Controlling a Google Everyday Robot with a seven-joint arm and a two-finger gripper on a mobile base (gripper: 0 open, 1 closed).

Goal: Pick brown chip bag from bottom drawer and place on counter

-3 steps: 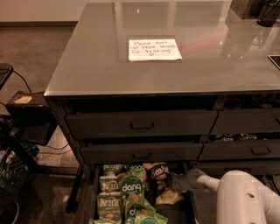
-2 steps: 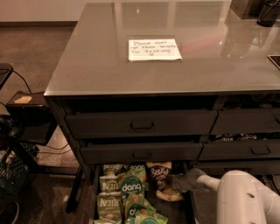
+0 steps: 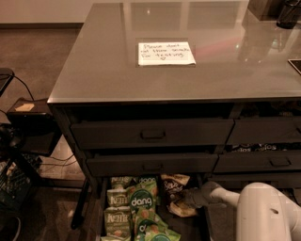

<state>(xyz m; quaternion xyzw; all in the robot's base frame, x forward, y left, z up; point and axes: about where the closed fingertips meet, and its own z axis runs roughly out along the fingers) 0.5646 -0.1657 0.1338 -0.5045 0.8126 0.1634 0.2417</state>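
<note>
The brown chip bag [image 3: 173, 186] stands in the open bottom drawer [image 3: 106, 207], at its back right, with a tan lower edge showing under my gripper. My gripper [image 3: 186, 197] reaches into the drawer from the right on the white arm [image 3: 263, 212] and is against the bag's right side. The counter [image 3: 183, 52] is the glossy grey cabinet top above, with a white handwritten note [image 3: 166, 53] on it.
Green "dang" bags [image 3: 142, 200] and green "Kettle" bags [image 3: 117, 217] fill the drawer's left and middle. Two shallower handled drawers [image 3: 153, 134] sit above. A black cart with cables [image 3: 26, 136] stands at the left. Dark objects [image 3: 282, 12] sit on the counter's far right corner.
The brown bag has shifted slightly with my gripper, which has closed and moved a little right. Nothing else has moved.
</note>
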